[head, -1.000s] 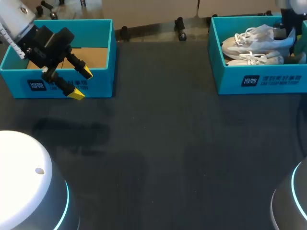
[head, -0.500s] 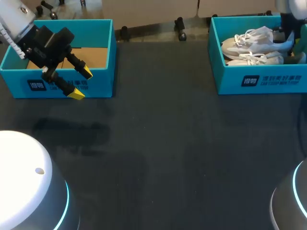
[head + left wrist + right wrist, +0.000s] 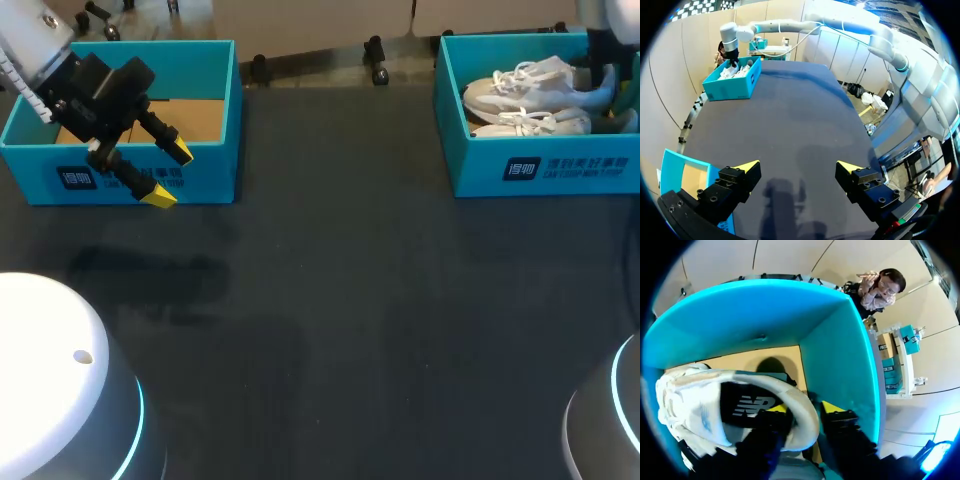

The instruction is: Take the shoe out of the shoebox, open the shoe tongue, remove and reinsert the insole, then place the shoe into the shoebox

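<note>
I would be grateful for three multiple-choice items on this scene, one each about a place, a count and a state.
1. Where do the white lace-up shoes lie?
A) inside the teal cardboard box on the right
B) on a wooden chair
C) in a metal sink

2. How many shoes are in view?
A) one
B) two
C) four

3. How do the fingers of the left gripper stand?
A) shut on a shoe
B) shut on nothing
C) open, holding nothing

Answers:
1 A, as the head view shows the shoes within that box's walls.
2 B, as two shoes lie side by side there.
3 C, as the yellow tips stand wide apart with nothing between them.
</note>
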Motion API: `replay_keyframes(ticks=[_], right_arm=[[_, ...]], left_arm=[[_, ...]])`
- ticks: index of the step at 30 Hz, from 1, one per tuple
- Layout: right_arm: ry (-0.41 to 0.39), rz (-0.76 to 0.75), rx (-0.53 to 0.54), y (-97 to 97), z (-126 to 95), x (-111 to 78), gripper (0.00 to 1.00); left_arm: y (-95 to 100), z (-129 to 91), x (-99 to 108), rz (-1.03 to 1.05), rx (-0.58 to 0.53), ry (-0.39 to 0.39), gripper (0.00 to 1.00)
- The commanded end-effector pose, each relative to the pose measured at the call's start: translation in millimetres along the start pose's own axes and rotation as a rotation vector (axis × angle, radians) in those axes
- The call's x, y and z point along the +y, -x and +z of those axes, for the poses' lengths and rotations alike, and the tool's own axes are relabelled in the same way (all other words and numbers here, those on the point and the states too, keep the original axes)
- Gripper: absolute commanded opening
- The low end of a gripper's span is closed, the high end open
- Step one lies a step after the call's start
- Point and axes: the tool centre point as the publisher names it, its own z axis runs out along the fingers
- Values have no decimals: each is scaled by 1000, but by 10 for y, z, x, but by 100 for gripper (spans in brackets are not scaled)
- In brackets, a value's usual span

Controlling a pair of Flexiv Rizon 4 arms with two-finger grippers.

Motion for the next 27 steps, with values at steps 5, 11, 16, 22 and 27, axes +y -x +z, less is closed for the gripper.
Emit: replay_keyframes(ticks=[5,11,16,22,27], right_arm=[[-2,-3,4,26,-108,-50,53],[15,-6,31,19,-305,-109,70],[24,-17,53,-18,-460,-165,75],[40,-52,87,-115,-711,-237,77],[47,-97,103,-214,-931,-350,82]], left_arm=[[1,-4,3,1,1,2,100],[1,-4,3,1,1,2,100],[1,-4,3,1,1,2,100],[19,-16,-32,-4,-5,3,100],[108,-68,-192,-203,-44,36,100]])
